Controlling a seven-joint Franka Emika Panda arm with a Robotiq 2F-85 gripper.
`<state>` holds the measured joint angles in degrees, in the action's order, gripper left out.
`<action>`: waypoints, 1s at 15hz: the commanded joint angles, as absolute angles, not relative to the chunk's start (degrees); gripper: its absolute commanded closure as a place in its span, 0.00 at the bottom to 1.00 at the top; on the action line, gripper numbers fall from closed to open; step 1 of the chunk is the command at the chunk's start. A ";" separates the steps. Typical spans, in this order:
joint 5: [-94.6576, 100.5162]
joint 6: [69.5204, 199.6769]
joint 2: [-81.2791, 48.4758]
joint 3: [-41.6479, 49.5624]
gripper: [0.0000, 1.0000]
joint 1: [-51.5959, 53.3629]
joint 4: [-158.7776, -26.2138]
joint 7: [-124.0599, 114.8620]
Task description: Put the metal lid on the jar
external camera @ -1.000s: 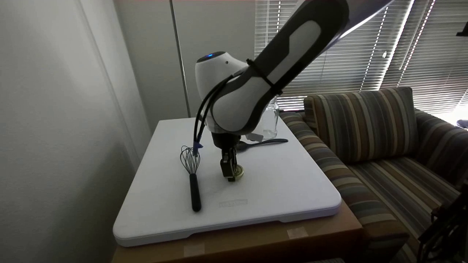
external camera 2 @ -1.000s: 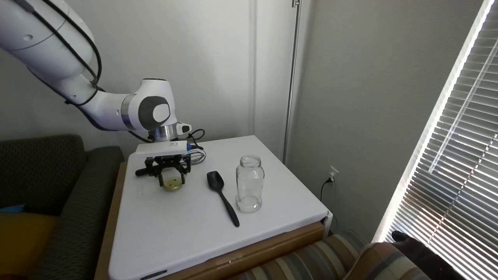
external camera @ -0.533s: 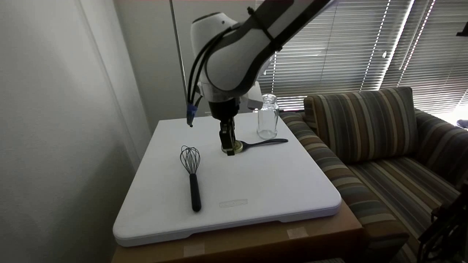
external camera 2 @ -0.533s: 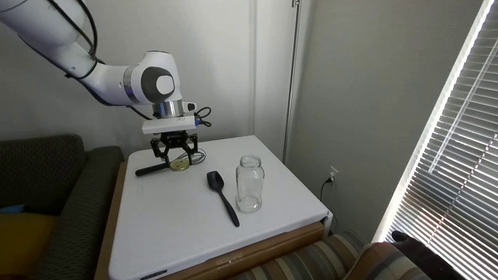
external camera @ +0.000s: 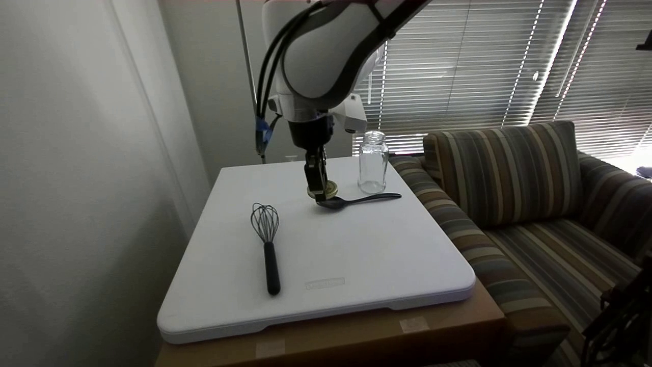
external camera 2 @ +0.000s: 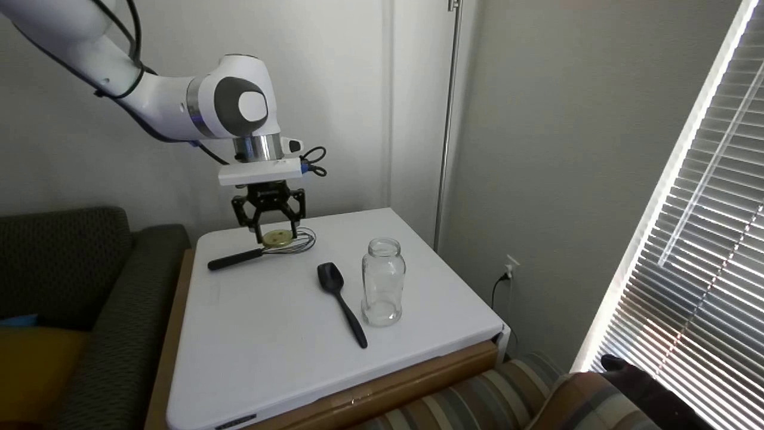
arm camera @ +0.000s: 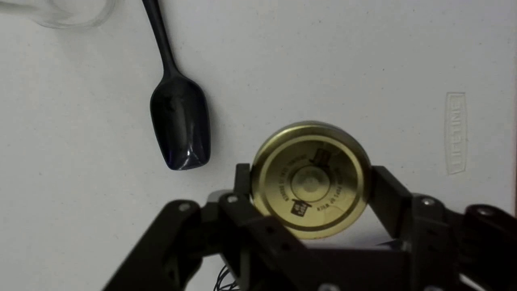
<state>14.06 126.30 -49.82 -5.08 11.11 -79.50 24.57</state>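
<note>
The gold metal lid is held between the two black fingers of my gripper, one on each side of its rim. It lies roughly level, with its printed top face towards the wrist camera. In an exterior view the lid hangs above the table, in front of the whisk. The lid also shows beside the fingers in an exterior view. The clear glass jar stands upright with its mouth open, apart from the gripper. It also shows in an exterior view, and only a part near its base shows in the wrist view.
A black spoon lies on the white table between the lid and the jar. A black whisk lies near the table's other side. A striped sofa stands alongside the table.
My gripper has risen from the table with the lid in it and shifted slightly. The jar, spoon and whisk have not moved.
</note>
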 commanded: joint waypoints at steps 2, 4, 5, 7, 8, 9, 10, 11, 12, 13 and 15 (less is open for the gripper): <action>16.57 126.03 -51.06 -3.82 0.52 12.30 -77.99 21.32; 18.19 125.37 -51.21 -2.38 0.52 12.67 -76.06 19.09; 19.14 124.90 -51.28 -1.40 0.52 12.73 -74.64 17.74; 20.29 123.95 -51.57 0.26 0.52 12.41 -71.76 15.54; 20.66 123.15 -51.87 1.20 0.52 12.10 -70.12 14.69; 20.84 122.45 -52.23 2.08 0.52 11.85 -68.51 13.63; 20.71 121.43 -52.38 2.77 0.52 11.46 -67.01 12.86; 20.61 120.52 -52.65 3.29 0.52 11.17 -65.58 12.33; 20.51 119.21 -52.80 3.92 0.52 10.91 -64.21 11.46; 20.24 117.93 -52.95 4.45 0.52 10.60 -62.82 10.25; 20.26 115.18 -53.28 5.73 0.52 10.09 -59.99 7.46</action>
<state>19.73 119.51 -51.39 4.54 10.84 -65.44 10.59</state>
